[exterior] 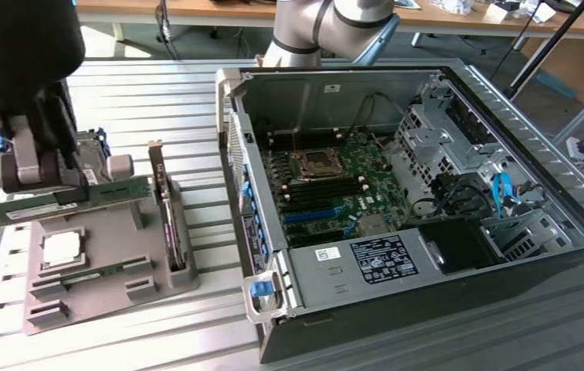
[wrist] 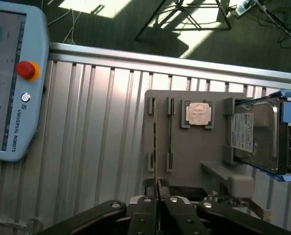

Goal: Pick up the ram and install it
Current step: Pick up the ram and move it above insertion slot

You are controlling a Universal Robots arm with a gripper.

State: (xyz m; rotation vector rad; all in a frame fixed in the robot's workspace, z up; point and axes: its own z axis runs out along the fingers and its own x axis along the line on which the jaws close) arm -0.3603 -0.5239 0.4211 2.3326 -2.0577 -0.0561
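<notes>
Hanging over the slatted surface [exterior: 168, 100], at the exterior view's left of the open computer case [exterior: 375, 325], above the grey holder tray [exterior: 117, 232]. Clamping the end effector [exterior: 50, 174] on the ram [exterior: 106, 193] near its middle, holding it level, clear of the tray and its processor chip [exterior: 63, 247].

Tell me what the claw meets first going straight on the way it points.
Probably the grey holder tray directly below; the ram shut in the claw would touch it first. Gap unclear.
</notes>
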